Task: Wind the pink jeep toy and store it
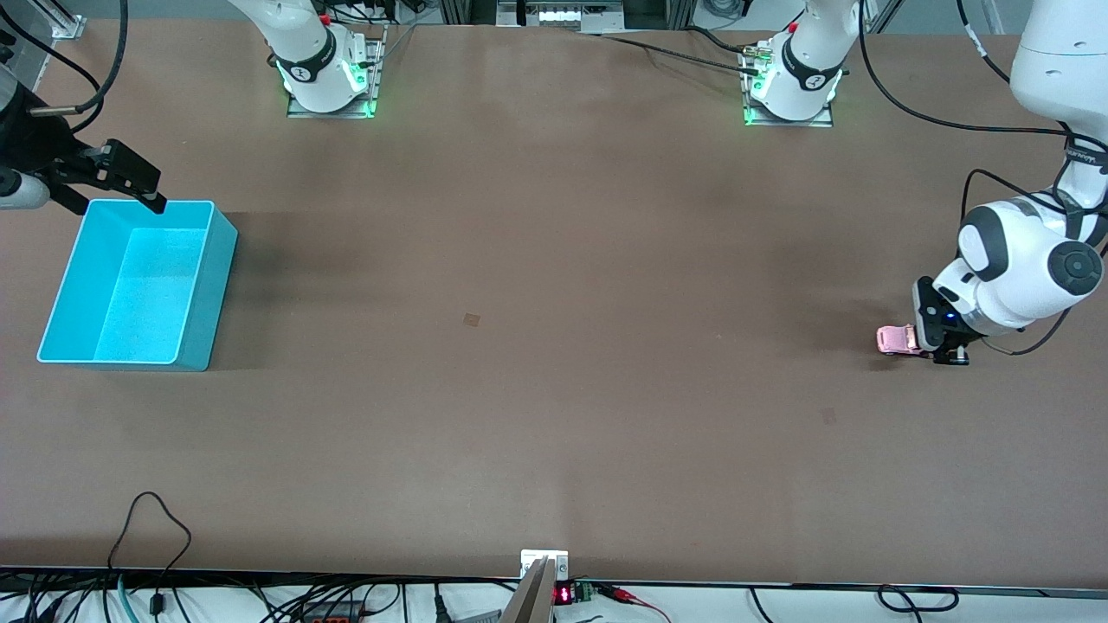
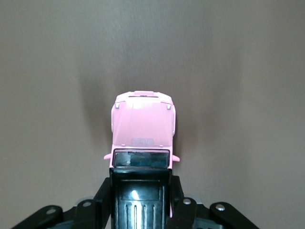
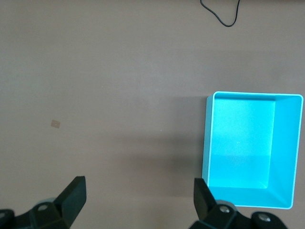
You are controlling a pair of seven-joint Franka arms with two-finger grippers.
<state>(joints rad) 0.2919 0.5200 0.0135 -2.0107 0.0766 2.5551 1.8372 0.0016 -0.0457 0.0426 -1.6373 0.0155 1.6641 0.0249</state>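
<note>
The pink jeep toy point(image 1: 897, 338) is seen at the left arm's end of the brown tabletop point(image 1: 554, 389), low over or on the surface, contact with the surface not being resolvable; it is gripped at its rear, black-roofed part by the left gripper point(image 1: 935, 342), the hood projecting free toward the right arm's end of the tabletop; in the left wrist view the pink jeep toy point(image 2: 142, 138) is shown from above, with its windscreen and black ribbed roof panel lying between the dark fingers point(image 2: 102, 195) of the left gripper point(image 2: 141, 202), which are closed narrowly against both sides of the body; a small pale square mark point(image 1: 471, 319) is visible near the middle of the tabletop, well apart from the toy; the cyan bin point(image 1: 138, 285) is placed at the right arm's end of the tabletop, upright and open-topped, nothing being seen inside it; the right gripper point(image 1: 130, 182) is held in the air over the rim of the bin that lies farthest from the front camera, where the arm waits; in the right wrist view the fingers point(image 3: 74, 195) of the right gripper point(image 3: 139, 198) are spread wide with nothing between them, the cyan bin point(image 3: 250, 148) being seen below and to one side; cables point(image 1: 156, 536) trail along the tabletop edge nearest the front camera.
</note>
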